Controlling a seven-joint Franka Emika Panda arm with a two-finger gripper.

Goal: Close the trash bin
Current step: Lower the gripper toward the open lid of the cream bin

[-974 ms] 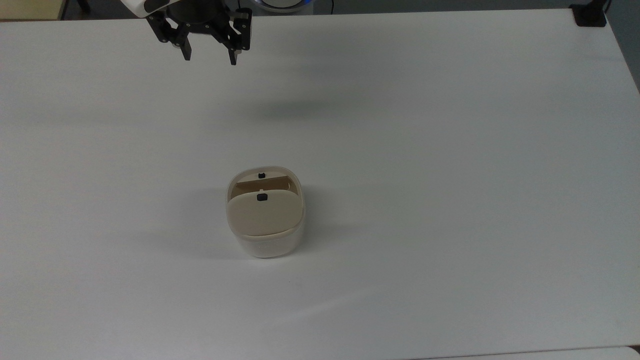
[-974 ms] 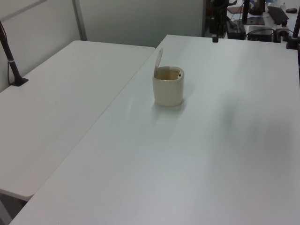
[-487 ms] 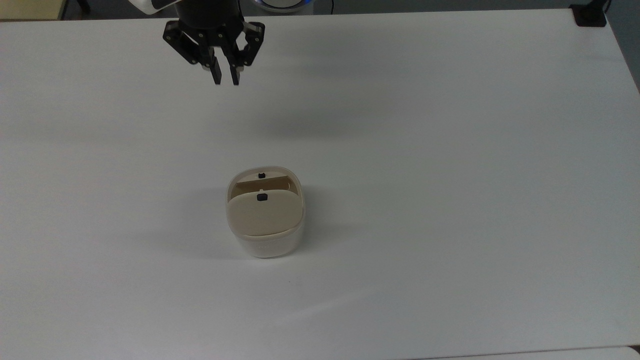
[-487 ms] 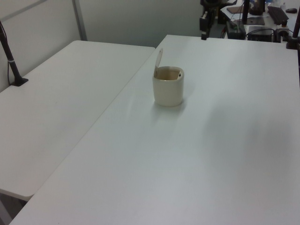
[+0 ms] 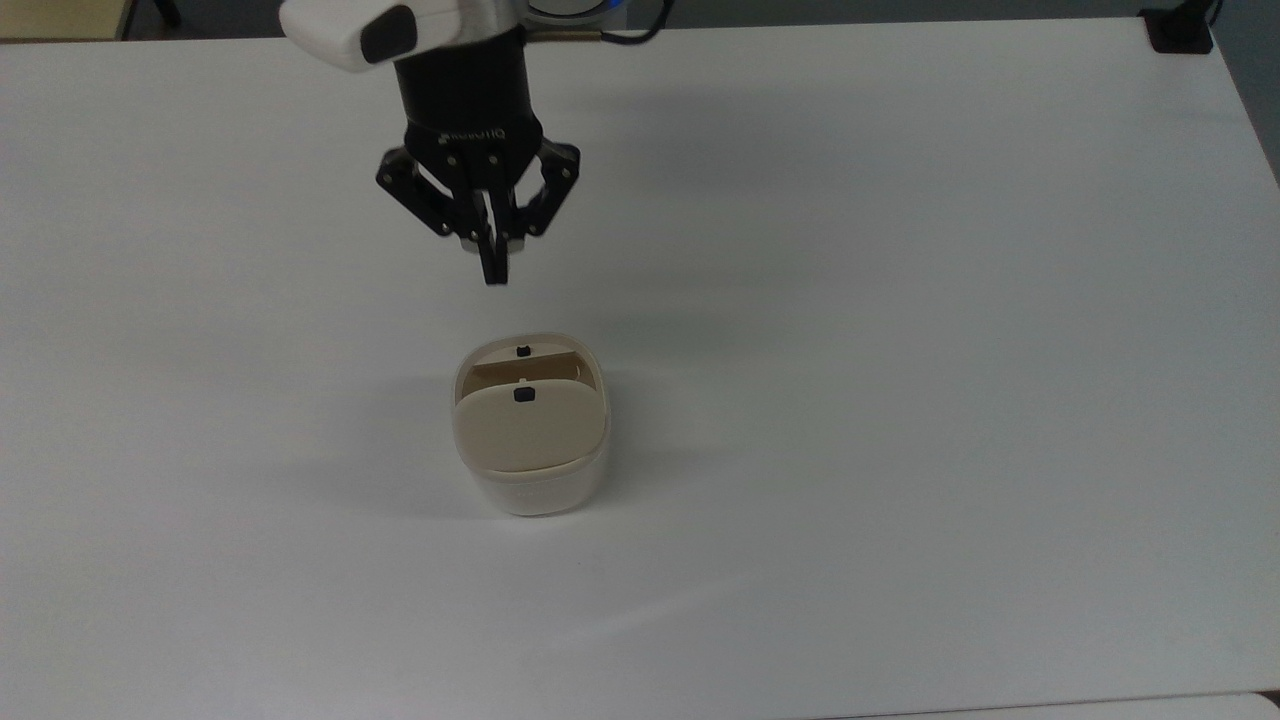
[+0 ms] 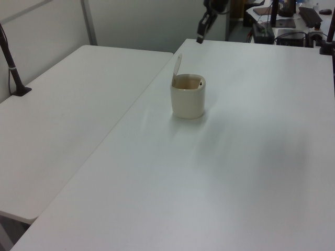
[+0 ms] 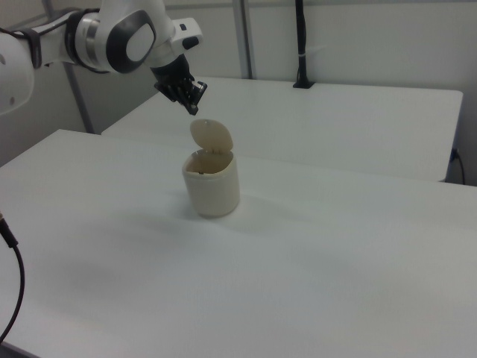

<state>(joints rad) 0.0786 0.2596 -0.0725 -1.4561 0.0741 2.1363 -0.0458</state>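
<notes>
The trash bin (image 5: 530, 478) looks like smooth cream plastic with a soft sheen on its body, and its beige lid (image 5: 524, 428) is matt plastic. The tabletop (image 5: 900, 400) is a smooth white laminate-like surface, mostly matt with faint pale reflections. The tool (image 5: 493, 270) is matt black, apparently hard plastic or metal, under a glossy white arm shell (image 7: 123, 37).

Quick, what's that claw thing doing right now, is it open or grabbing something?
Gripper: closed, holding nothing, in the air clear of the trash bin, whose lid stands open.
</notes>
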